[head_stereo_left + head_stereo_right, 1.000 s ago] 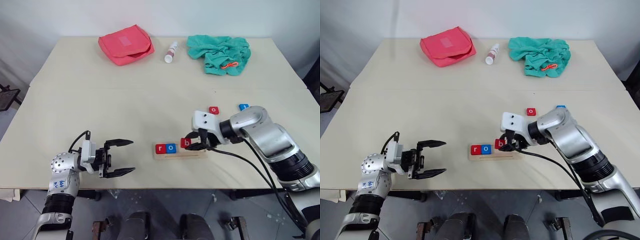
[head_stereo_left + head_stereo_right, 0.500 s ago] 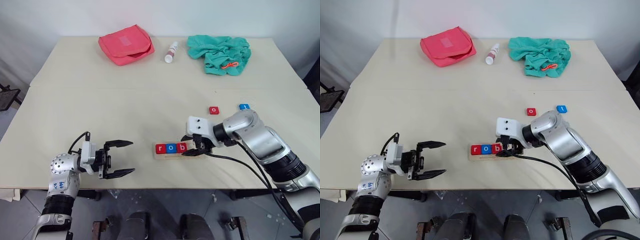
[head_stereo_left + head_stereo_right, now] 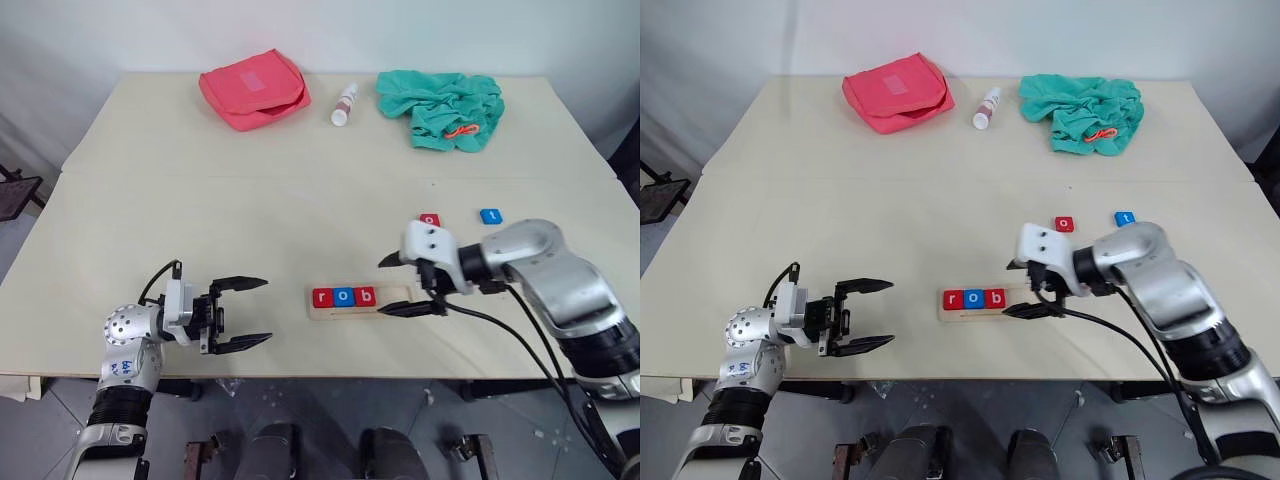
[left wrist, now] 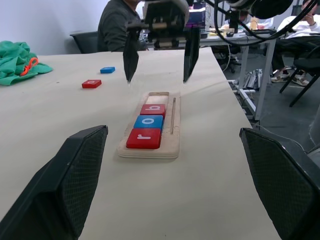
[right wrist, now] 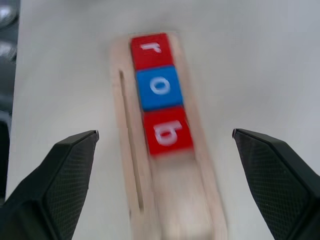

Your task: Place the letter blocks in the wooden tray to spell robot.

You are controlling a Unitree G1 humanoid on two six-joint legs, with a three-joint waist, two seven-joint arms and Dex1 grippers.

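Right gripper (image 3: 408,285) spread wide, empty, at tray's (image 3: 395,297) 3 o'clock end; r-o-b seated. Left gripper (image 3: 247,313) spread, empty.

Wooden tray (image 4: 174,141) with red r (image 4: 144,138), blue o (image 4: 148,121), red b (image 4: 153,110); wide-spread right tool (image 4: 158,70) just beyond.

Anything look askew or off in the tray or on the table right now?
Nothing stands out. The r, o and b tiles sit flush and in line in the wooden tray. The red o tile and blue t tile lie flat on the table, not yet placed.
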